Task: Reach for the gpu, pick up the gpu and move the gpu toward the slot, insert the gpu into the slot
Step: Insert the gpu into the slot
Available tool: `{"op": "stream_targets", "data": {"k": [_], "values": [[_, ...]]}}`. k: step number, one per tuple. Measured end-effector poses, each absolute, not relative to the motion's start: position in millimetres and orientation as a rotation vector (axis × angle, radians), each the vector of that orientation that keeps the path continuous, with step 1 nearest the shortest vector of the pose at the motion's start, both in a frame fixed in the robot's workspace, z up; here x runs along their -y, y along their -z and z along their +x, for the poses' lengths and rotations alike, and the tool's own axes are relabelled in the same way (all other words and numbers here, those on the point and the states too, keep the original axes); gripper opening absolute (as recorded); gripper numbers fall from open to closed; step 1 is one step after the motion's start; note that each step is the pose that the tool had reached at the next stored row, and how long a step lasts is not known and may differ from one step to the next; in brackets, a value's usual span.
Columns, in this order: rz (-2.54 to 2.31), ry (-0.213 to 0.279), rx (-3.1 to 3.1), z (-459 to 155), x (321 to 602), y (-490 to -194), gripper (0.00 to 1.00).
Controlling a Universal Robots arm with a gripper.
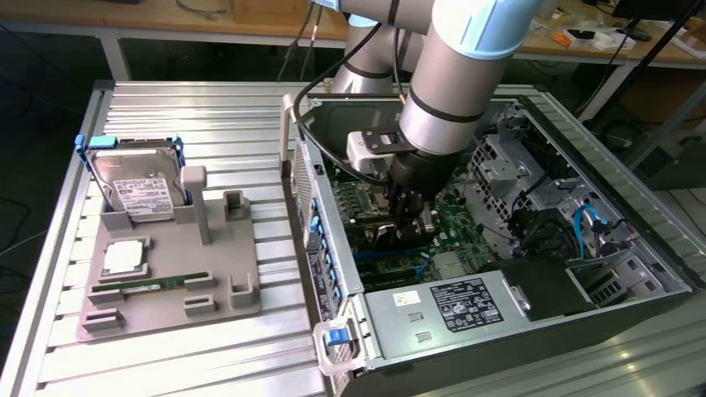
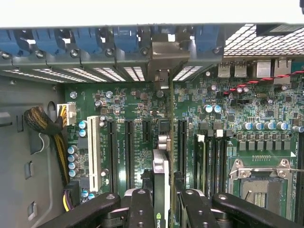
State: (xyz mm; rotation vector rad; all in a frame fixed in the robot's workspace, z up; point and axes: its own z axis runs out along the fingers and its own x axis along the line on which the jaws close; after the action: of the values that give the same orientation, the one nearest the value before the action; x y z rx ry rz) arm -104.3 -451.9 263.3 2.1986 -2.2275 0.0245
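Note:
My gripper [image 2: 164, 211] is shut on the gpu [image 2: 160, 175], a thin dark card seen edge-on between the black fingers [image 2: 141, 209]. The card stands upright over the green motherboard [image 2: 228, 109], and its silvery bracket end [image 2: 164, 57] reaches the case's rear wall among the blue clips. In the exterior view the gripper [image 1: 411, 225] is down inside the open computer case, just above the long blue slot [image 1: 386, 255]. In the wrist view the card hides the slot beneath it, so I cannot tell whether its edge is seated.
A grey fixture [image 1: 165, 289] at the exterior view's left carries the hard drive [image 1: 138, 192], a processor [image 1: 124, 258] and a green memory stick [image 1: 164, 284]. Near the card are a white connector strip [image 2: 94, 147], a processor socket [image 2: 259, 185], a cable bundle [image 2: 45, 126] and the power supply [image 1: 464, 302].

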Motion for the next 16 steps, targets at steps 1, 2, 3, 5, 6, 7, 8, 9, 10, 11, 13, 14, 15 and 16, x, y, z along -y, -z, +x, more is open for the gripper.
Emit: {"op": "stream_targets", "data": {"k": [1,2,3,5,6,7,8,9,10,11,13,14,15,16], "values": [[2.198,-0.025,2.228,-104.3,451.9,-263.3,0.27],[2.198,-0.025,2.227,-104.4,452.0,-263.2,0.27],[2.198,-0.025,2.227,-104.4,452.0,-263.1,0.27],[2.198,-0.024,2.227,-104.3,451.9,-262.3,0.27],[2.198,-0.024,2.227,-104.4,451.9,-262.0,0.27],[2.198,-0.024,2.227,-104.3,451.9,-261.7,0.27],[2.198,-0.024,2.228,-104.3,451.9,-261.4,0.27],[2.198,-0.024,2.228,-104.4,451.9,-261.1,0.27],[2.198,-0.024,2.228,-104.4,451.9,-260.8,0.27],[2.198,-0.024,2.228,-104.4,451.9,-260.6,0.27],[2.198,-0.025,2.227,-104.4,451.9,-260.2,0.27],[2.198,-0.025,2.227,-104.4,451.9,-260.2,0.27],[2.198,-0.025,2.227,-104.3,451.9,-260.2,0.27],[2.198,-0.025,2.227,-104.4,451.9,-260.2,0.27]]}}
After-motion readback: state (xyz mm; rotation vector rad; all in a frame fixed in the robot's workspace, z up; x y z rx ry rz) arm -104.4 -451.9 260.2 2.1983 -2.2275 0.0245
